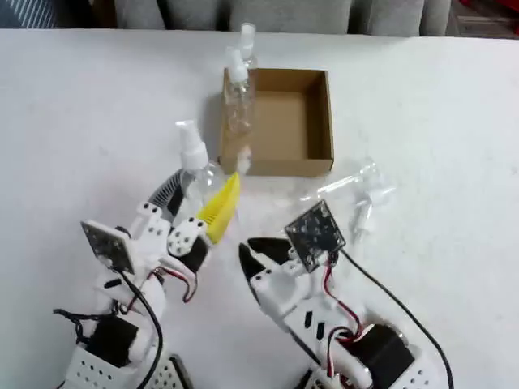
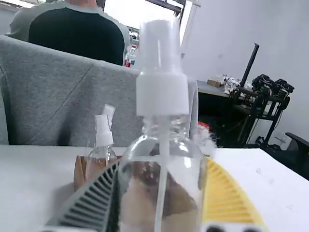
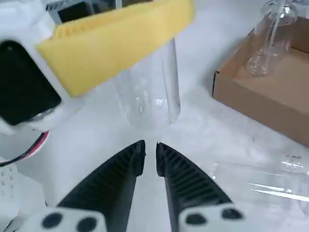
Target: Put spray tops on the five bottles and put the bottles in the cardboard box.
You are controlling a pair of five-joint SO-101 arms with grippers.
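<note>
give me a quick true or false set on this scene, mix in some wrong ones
1. The left hand grips a bottle with its spray top on. True.
2. The cardboard box is empty. False: a topped bottle stands inside it.
3. The right hand holds a spray top. False: it holds nothing.
4. Clear bottles lie on the table beside the box. True.

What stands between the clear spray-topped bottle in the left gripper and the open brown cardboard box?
Nothing visible: bare table separates the clear spray-topped bottle, held in the left gripper, from the brown cardboard box. Inside, another capped clear bottle stands along the left wall.
</note>
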